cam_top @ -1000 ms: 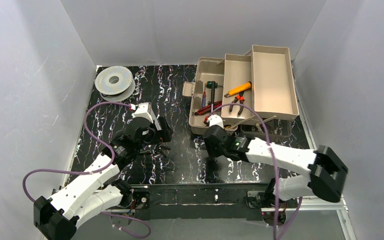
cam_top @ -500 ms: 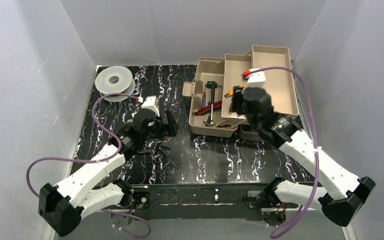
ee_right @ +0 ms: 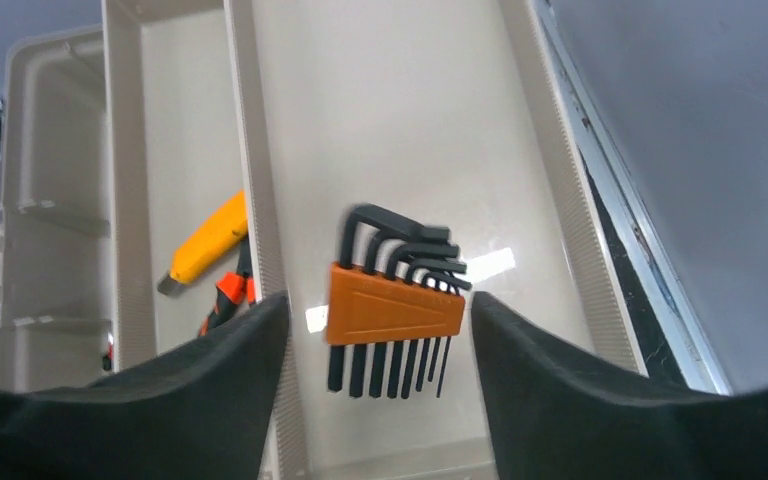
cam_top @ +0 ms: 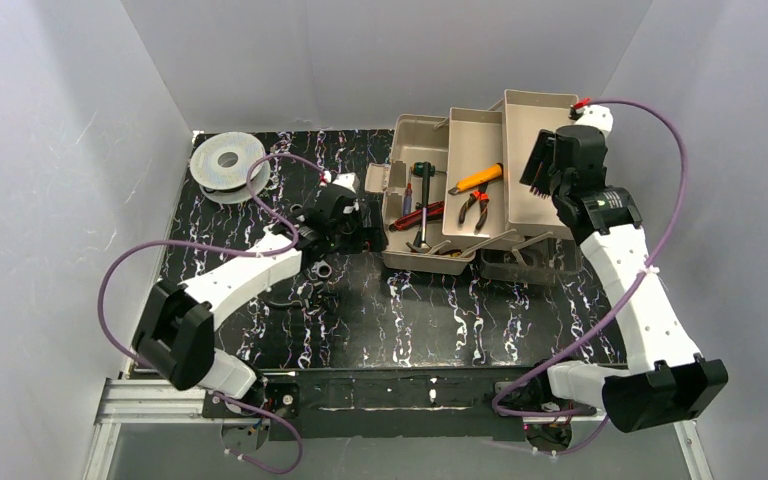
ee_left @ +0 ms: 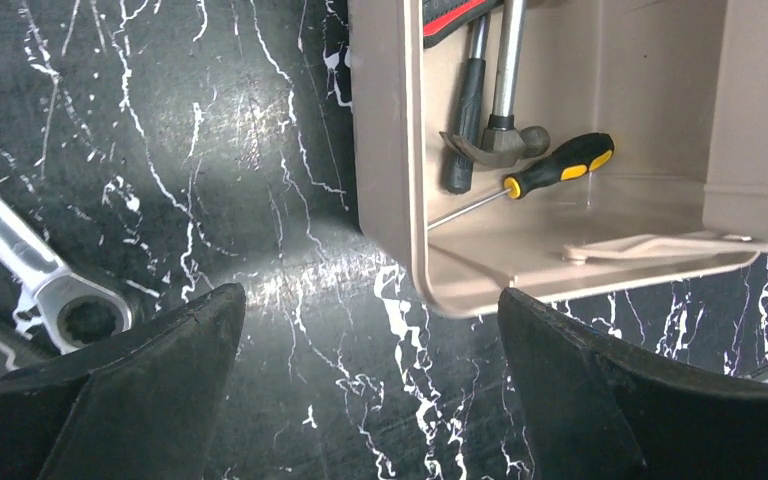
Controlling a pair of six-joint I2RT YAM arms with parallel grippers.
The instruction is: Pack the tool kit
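Right gripper [ee_right: 377, 310] gapes over hex keys [ee_right: 395, 312] in tool kit [ee_right: 410, 120]

Left tool [ee_left: 373, 400] and right tool [ee_right: 378, 400] both reaching forward, jaws apart.

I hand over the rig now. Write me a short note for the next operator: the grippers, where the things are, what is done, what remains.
Left gripper: open, empty, low over the table by the near corner of the toolbox.
Right gripper: open above the right tray; the hex key set lies in it.
Done: hammer and screwdriver in the bottom; knife and pliers in the middle tray.
Left: wrench on the table; trays to fold in, toolbox to shut.
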